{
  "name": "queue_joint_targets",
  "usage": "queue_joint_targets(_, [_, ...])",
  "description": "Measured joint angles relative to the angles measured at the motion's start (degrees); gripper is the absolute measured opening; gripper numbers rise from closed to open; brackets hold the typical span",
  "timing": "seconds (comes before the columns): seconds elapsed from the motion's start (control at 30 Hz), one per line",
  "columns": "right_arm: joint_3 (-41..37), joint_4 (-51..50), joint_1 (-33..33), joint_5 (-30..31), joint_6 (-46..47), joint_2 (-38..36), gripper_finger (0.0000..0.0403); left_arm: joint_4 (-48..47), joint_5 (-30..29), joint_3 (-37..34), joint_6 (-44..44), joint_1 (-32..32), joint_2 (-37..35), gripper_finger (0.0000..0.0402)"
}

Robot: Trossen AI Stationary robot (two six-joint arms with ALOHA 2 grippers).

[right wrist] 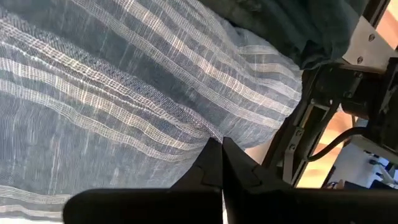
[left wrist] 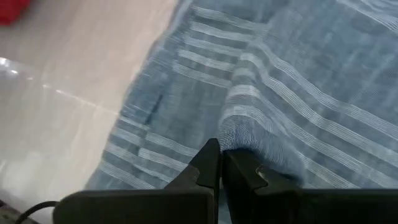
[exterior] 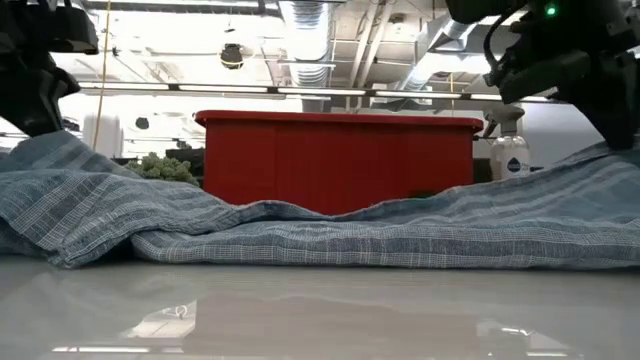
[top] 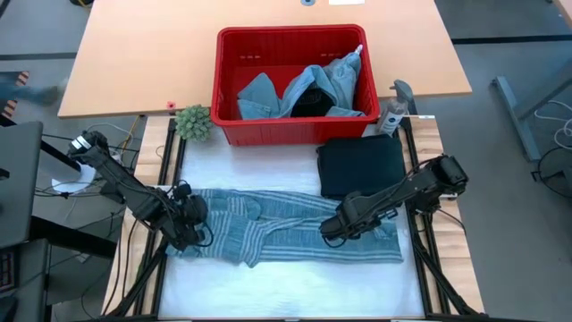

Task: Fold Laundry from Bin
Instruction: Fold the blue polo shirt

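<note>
Striped blue-grey woven cloth [top: 286, 228]: one long soft piece, spread across the white work surface [top: 286, 286] in front of the red rectangular plastic bin [top: 228, 85], rumpled along its near edge and raised at both ends in the low view.

Left gripper [top: 189, 224]: holding up the cloth's left end, fingers pressed together with a ridge of the striped fabric at their tips; the wrist view shows the pinch.

Right gripper [top: 332, 231]: holding up the right half of the cloth, fingers likewise closed to a narrow line on the weave, a fold bunched just ahead of the tips.

Other laundry: light blue denim pieces [top: 268, 94] and a dark garment [top: 308, 100] lying in the bin; a folded black garment [top: 362, 165] on the surface beside the bin's front right corner.

Also present: small green plant [top: 193, 122] at the bin's front left corner; clear pump bottle [top: 393, 112] at its right.

Handling note, as a judgement: the step appears to be a two-point lift to fold the striped cloth. It would go best with both arms moving together at equal height, keeping the span taut so the layers land square. Thin weave may slip from the pinch; the folded black garment nearby should not be dragged.
</note>
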Motion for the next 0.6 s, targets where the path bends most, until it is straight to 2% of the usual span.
queue_joint_targets(0.2, [-3.4,0.3,-0.3,-1.0,0.8,0.0,0.0043,-1.3,-1.0,0.0,-0.7,0.0,0.0,0.0000])
queue_joint_targets(0.3, [-3.9,0.6,0.1,-0.9,0.1,0.0,0.0046,-2.4,1.8,0.0,0.0,0.0,0.0,0.0008])
queue_joint_targets(0.47, [-4.2,1.2,0.0,-0.3,-1.2,0.0,0.0051,-0.8,9.5,0.0,3.6,0.0,0.0,0.0047])
queue_joint_targets(0.6, [-4.2,2.2,0.0,0.4,-1.6,0.0,0.0071,0.1,10.5,0.0,4.3,0.1,0.0,0.0093])
